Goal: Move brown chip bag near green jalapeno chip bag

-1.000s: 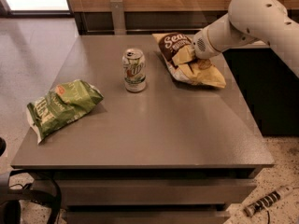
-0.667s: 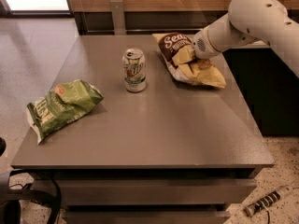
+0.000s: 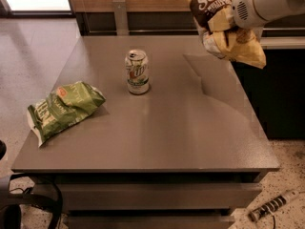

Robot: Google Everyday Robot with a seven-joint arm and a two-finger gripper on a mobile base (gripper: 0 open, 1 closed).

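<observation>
The brown chip bag [image 3: 224, 23], dark brown with white "Sea" script and tan-yellow edges, hangs in the air above the table's far right corner. My gripper [image 3: 223, 26] is shut on its middle, and the white arm comes in from the upper right. The green jalapeno chip bag [image 3: 63, 108] lies flat near the table's left edge, far from the gripper. The brown bag casts a shadow on the tabletop below it.
A green-and-white soda can [image 3: 137, 72] stands upright on the grey table [image 3: 157, 132], between the two bags. A dark cabinet stands to the right of the table. A wooden wall panel runs along the back. Cables lie on the floor at lower left and lower right.
The brown chip bag lay on the table's far right with the gripper on it. Now the gripper has lifted it clear of the tabletop.
</observation>
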